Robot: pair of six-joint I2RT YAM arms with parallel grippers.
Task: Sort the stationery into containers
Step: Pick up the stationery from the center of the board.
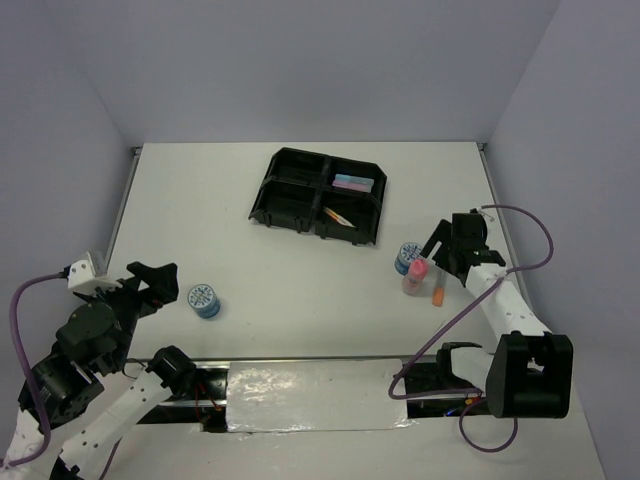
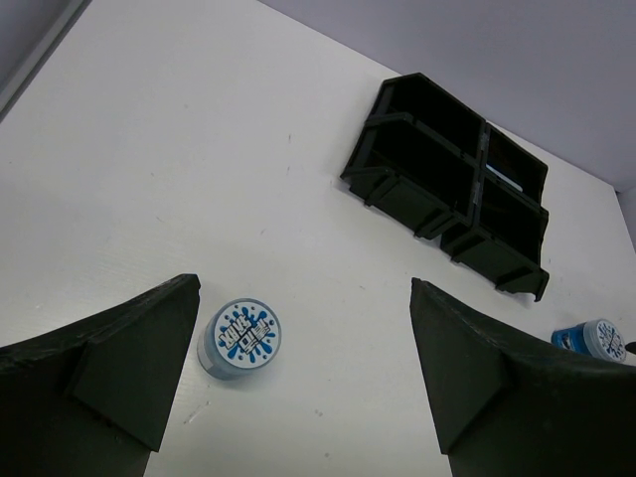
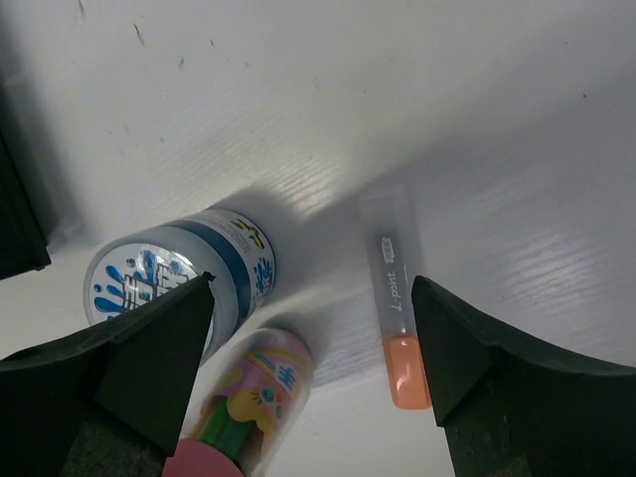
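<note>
Jaws, left: the left gripper (image 1: pixel 152 280) (image 2: pixel 303 288) is seen spread wide with nothing held, hung over the white table (image 1: pixel 300 290) well to the near left of the black tray (image 1: pixel 300 182) (image 2: pixel 437 189).
Jaws, right: the right gripper (image 1: pixel 440 250) (image 3: pixel 313 283) is likewise shown wide apart and empty, poised low over a cluster of three items to the near right of the tray.
First tape roll: a blue-and-white first tape roll (image 1: pixel 204 300) (image 2: pixel 241 338) is stood on end on the table, just beside the left gripper's fingers and well apart from the tray's near left corner.
Orange marker: the orange marker (image 1: pixel 438 293) (image 3: pixel 397 318) is laid flat, the item of the cluster farthest from the tray, its clear cap turned toward the tray side.
Pink-capped bottle: the pink-capped bottle (image 1: pixel 416 275) (image 3: pixel 258 397) is stood upright between marker and tray, close against the second roll; contact cannot be told.
Second tape roll: the second tape roll (image 1: pixel 407 257) (image 3: pixel 179 283) (image 2: pixel 596 338) is set nearest the tray's near right corner, yet apart from it.
Tray, near right compartment: a thin pen (image 1: pixel 340 215) of orange-yellow colour is seen lying aslant.
Tray, far right compartment: two pastel markers (image 1: pixel 352 182), one light blue and one pinkish, are laid side by side.
</note>
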